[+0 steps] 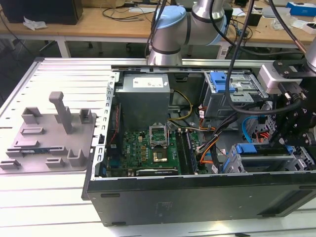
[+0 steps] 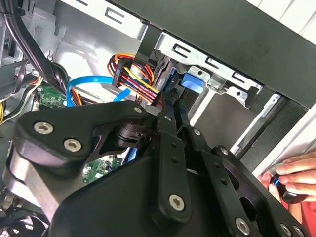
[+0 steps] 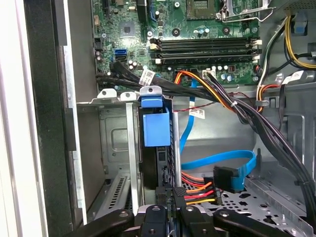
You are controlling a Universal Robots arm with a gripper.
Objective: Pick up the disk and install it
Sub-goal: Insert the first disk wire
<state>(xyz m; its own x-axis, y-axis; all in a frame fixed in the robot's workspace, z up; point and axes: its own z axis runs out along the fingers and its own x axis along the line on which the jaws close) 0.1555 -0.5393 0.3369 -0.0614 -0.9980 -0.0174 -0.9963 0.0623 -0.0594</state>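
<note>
The pincer (image 3: 170,200) is seen lowered into the open computer case (image 1: 197,197), pinched on the upright disk (image 3: 157,148) within the drive bay (image 3: 116,143).

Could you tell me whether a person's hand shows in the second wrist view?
Yes, fingers rest beside the black case edge.

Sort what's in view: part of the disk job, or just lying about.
Job: disk, standing in the drive bay; gripper beside it.
Just there: grey fixture plate on the table; motherboard; grey metal box; blue cable.
</note>
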